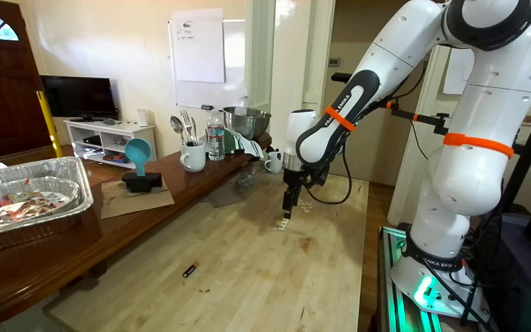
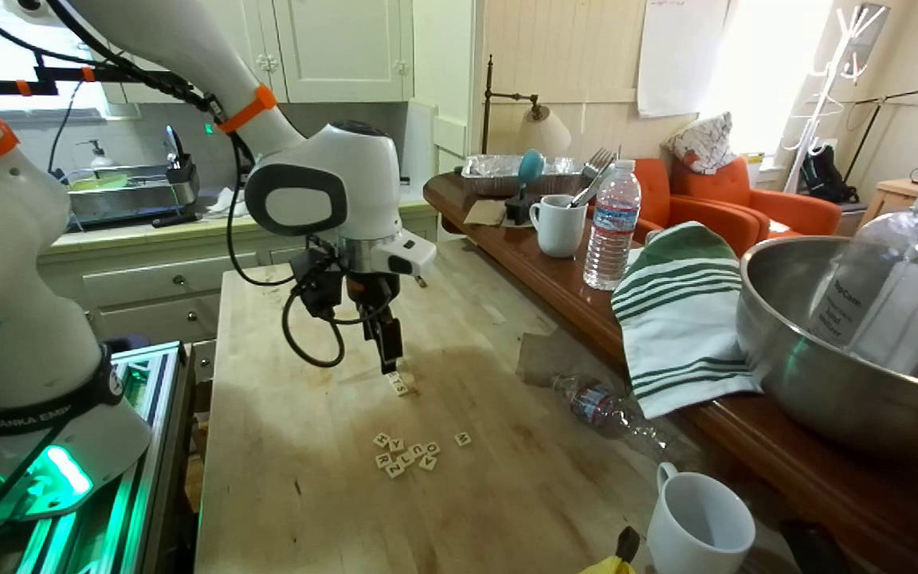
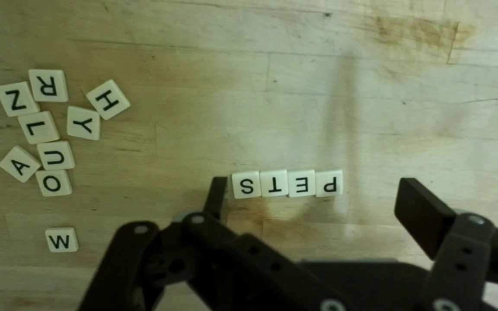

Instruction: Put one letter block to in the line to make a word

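Hovering over the PETS tiles (image 3: 284, 183), the gripper (image 3: 316, 194) has fingers (image 3: 424, 218) spread; a mug (image 1: 193, 157) holds cutlery (image 1: 186, 122), a foil tray (image 1: 83, 182) a smaller tray (image 1: 65, 186).

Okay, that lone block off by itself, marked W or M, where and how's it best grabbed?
I'd pinch the lone block by two opposite side edges, coming straight down from above. It's square, flat, letter up, and apart from the O block, so the open fingers should likely fit around it.
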Action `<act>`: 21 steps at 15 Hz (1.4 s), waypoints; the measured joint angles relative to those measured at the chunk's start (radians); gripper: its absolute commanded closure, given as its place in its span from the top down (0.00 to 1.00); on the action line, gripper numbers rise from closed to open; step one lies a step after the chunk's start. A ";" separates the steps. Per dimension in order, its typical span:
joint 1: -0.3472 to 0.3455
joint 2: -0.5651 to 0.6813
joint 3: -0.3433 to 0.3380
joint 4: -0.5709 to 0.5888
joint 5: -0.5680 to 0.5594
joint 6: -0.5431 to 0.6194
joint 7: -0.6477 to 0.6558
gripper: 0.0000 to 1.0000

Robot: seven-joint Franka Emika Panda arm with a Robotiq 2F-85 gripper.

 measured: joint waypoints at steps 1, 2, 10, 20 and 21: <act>0.000 -0.005 0.000 0.000 -0.003 -0.008 0.000 1.00; 0.000 -0.011 0.000 0.000 -0.005 -0.017 0.000 1.00; 0.001 -0.045 0.000 0.000 -0.026 -0.050 0.000 1.00; 0.008 -0.084 0.000 0.000 -0.029 -0.110 0.000 1.00; 0.008 -0.088 0.000 0.000 -0.029 -0.114 0.000 1.00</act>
